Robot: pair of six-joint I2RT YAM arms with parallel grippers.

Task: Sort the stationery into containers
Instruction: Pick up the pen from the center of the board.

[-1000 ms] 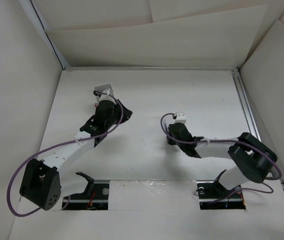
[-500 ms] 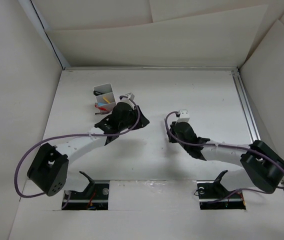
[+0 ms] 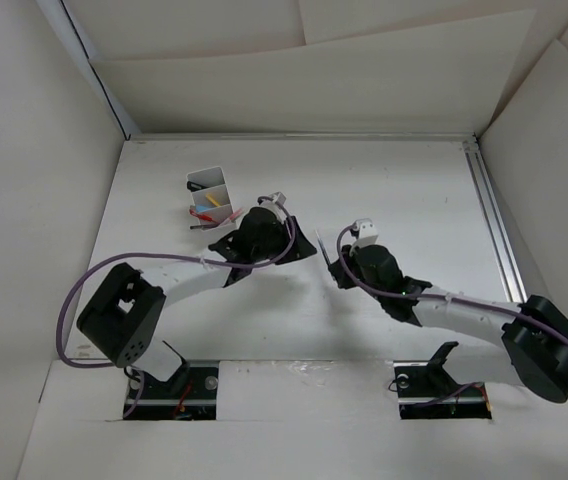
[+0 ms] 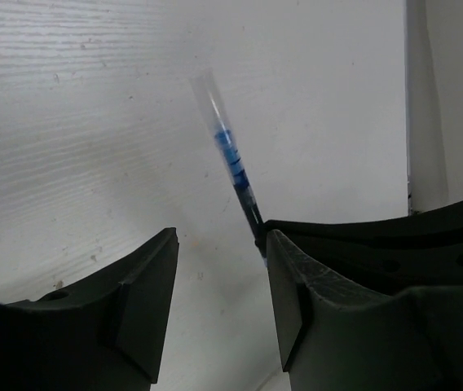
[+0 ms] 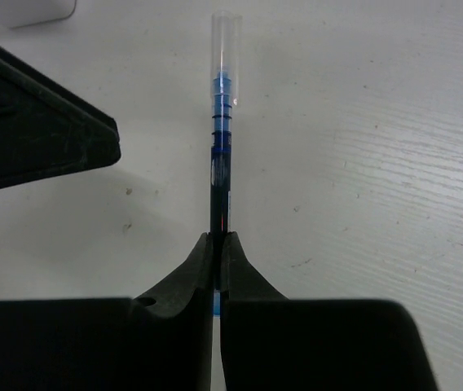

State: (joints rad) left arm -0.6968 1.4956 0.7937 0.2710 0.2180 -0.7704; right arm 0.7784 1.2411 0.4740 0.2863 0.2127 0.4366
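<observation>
Right gripper clamped on the lower shaft of a clear-capped blue pen over the table, with the left gripper just beside the pen, its jaws apart and empty (the white three-compartment box, holding yellow and red items, stands just beyond the left gripper).

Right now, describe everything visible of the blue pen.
The blue pen is thin, with a dark blue barrel, a ribbed brighter blue section and a clear plastic cap over the far end. The right tool is shut on the barrel, so the capped end points away over the white table. The open left tool stands close beside it, not around it. Whether it touches the table is unclear.
</observation>
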